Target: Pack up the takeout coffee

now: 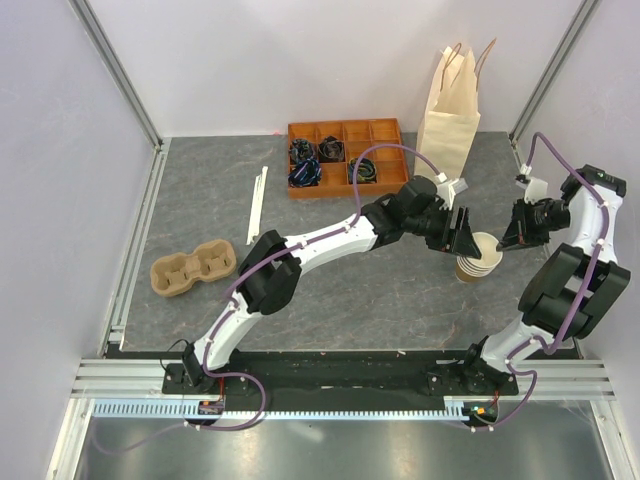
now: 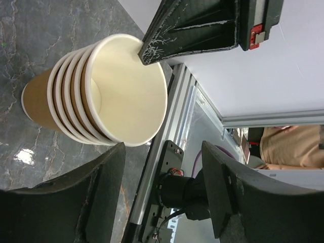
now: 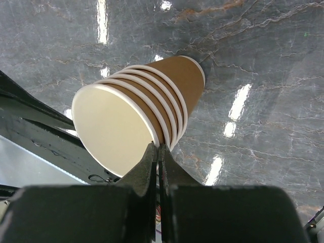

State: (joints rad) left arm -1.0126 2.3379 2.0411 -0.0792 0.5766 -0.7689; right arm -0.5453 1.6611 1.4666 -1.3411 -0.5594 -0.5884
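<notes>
Tan cups — cream inside; grey marbled table.

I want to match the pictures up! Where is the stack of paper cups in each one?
Top external: stack of paper cups right of centre, between left gripper and right gripper.
Left wrist: the stack upper left.
Right wrist: the stack centre.
Shared landmark: the grey marbled table under it.

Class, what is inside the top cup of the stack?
Nothing shows inside: the top cup has a bare cream interior, with no drink or lid. The right fingers, pinching its rim, hide a small patch of the wall.
</notes>
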